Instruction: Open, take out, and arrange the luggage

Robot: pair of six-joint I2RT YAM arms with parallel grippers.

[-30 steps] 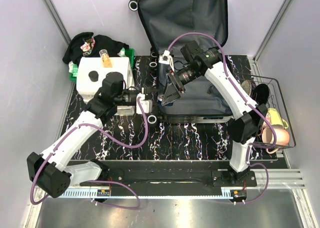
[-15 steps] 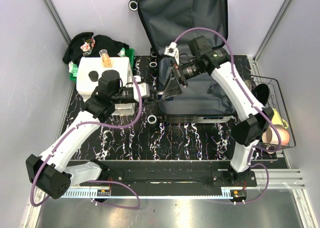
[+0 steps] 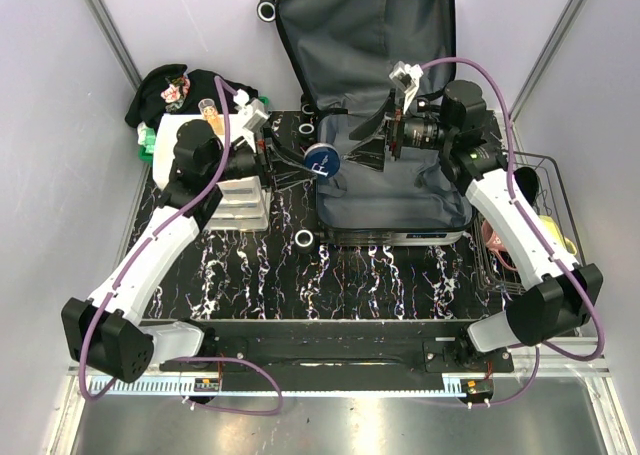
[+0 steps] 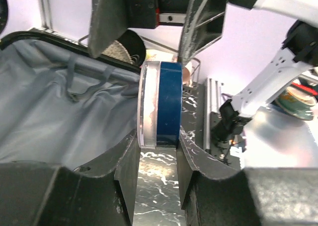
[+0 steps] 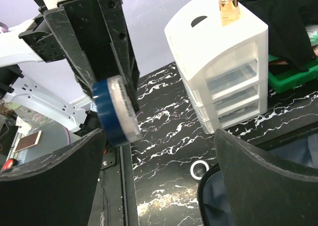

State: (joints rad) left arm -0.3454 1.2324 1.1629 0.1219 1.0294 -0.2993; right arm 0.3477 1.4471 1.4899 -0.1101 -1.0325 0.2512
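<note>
The left hand point(image 3: 308, 162) clamps a round blue jar point(image 4: 166, 104) across its flat faces, at the open suitcase's point(image 3: 400, 190) edge — likely for setting out; the right hand point(image 3: 372, 142) gapes empty above it.

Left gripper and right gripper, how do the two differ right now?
The left gripper is clamped on a round blue-and-white jar; the right gripper stands wide open and holds nothing. The left gripper is at the left rim of the open, dark-grey-lined suitcase; the right gripper hangs above its lining. Both are black two-finger grippers.
</note>
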